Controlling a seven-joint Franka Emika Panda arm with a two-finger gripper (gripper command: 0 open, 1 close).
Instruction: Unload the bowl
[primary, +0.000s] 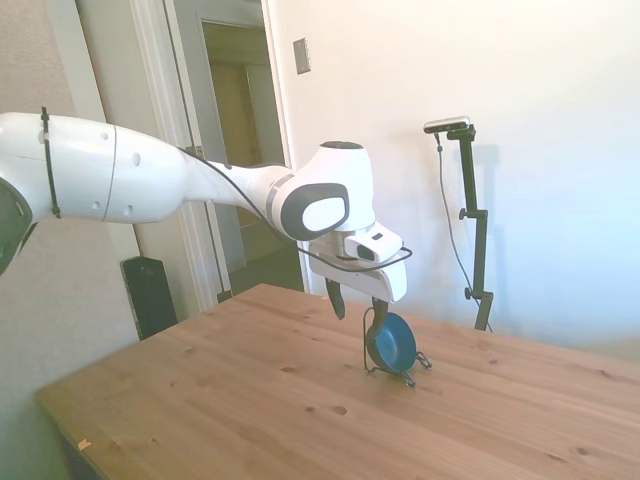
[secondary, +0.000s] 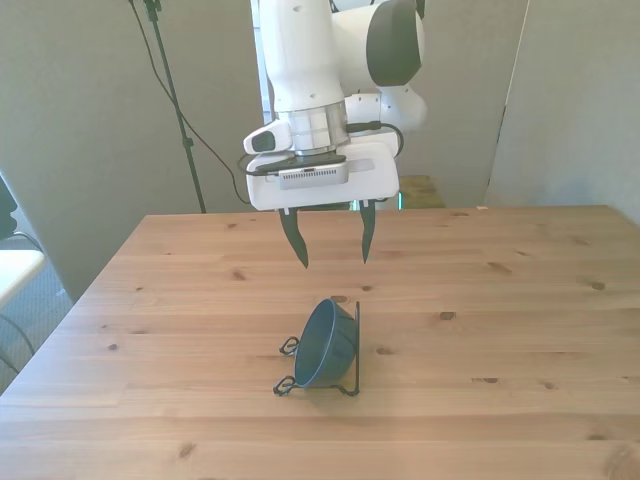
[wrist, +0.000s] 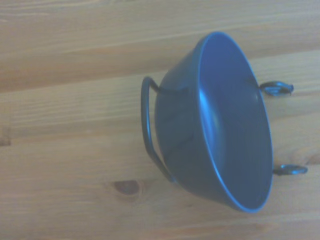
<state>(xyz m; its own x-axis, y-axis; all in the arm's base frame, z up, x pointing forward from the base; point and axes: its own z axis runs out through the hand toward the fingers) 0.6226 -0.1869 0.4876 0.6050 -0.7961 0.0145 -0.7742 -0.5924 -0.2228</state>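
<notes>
The small dark-blue bowl stands tilted on its edge in a thin black wire stand near the middle of the wooden table. Its opening faces the front view's left. In the side view the bowl shows its brighter blue inside and leans on the wire stand. My gripper hangs open above the bowl and a little behind it, apart from it, with nothing between its fingers. Seen from the side, the gripper sits just over the stand's top. The wrist view looks down on the bowl and the stand.
The table's near corner lies below my arm in the side view. A dark flat object leans against the wall by the doorway, off the table.
</notes>
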